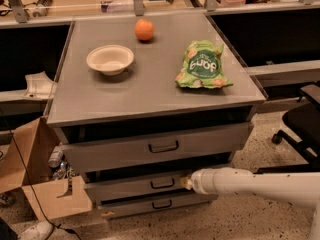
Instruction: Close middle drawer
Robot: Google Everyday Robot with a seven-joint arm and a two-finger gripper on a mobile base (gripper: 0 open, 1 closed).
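The grey cabinet has three drawers. The middle drawer [135, 185] has a low grey front with a small dark bar handle [163, 183] and stands slightly out, under the taller top drawer [155, 146], which is pulled out a little. The lowest drawer [150, 204] sits below. My white arm reaches in from the right, and the gripper [186, 182] at its tip is against the middle drawer's front, just right of the handle.
On the cabinet top [150, 89] are a white bowl [110, 59], an orange [144, 29] and a green snack bag [202, 65]. A cardboard box [37, 179] stands at the left. A black office chair [302, 124] is at the right.
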